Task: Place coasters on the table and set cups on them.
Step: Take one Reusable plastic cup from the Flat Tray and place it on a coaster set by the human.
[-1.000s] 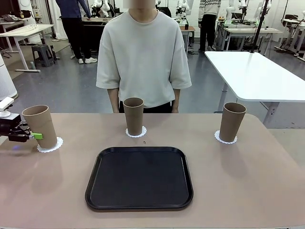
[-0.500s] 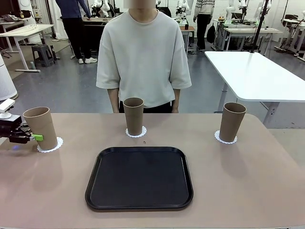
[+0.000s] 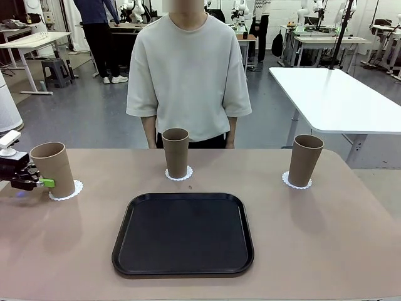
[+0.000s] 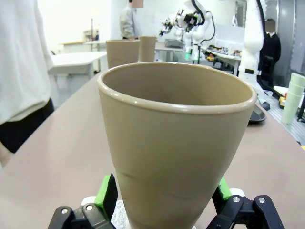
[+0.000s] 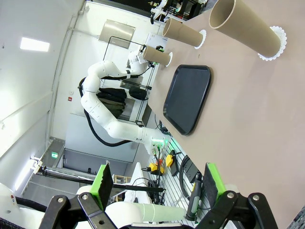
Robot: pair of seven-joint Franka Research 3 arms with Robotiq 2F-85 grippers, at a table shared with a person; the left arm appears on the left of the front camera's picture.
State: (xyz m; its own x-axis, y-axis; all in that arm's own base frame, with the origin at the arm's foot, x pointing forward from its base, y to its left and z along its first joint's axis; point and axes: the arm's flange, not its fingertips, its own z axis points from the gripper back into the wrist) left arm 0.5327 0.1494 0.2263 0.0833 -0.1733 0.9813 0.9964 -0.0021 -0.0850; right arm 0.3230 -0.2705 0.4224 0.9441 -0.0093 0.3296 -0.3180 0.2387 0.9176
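beige-tan matte table (image 3: 326, 238), rounded at its corners, carries everything. a person (image 3: 188, 69) in a pale shirt stands at its far edge, centre. a black rectangular tray (image 3: 183, 233) lies at the middle, towards the near edge. three tan-brown tapered cups stand upright along the far half, each on a white lacy coaster: the left cup (image 3: 52, 169) near the left edge on its coaster (image 3: 74, 190), the middle cup (image 3: 176, 152) just beyond the tray on its coaster (image 3: 187, 175), the right cup (image 3: 304, 160) towards the right edge on its coaster (image 3: 287, 181). the left gripper (image 3: 44, 182) reaches in from the left edge at the left cup's lower half; in the left wrist view its green pads (image 4: 106, 191) flank the cup (image 4: 176, 143) to either side, whether touching or just clear cannot be told, and the coaster's white edge (image 4: 116, 217) shows beneath. the right gripper (image 5: 159, 186) hangs clear of the tabletop with its fingers (image 5: 102, 183) spread wide and nothing between them; its view takes in the tray (image 5: 187, 98) and all three cups from far off.
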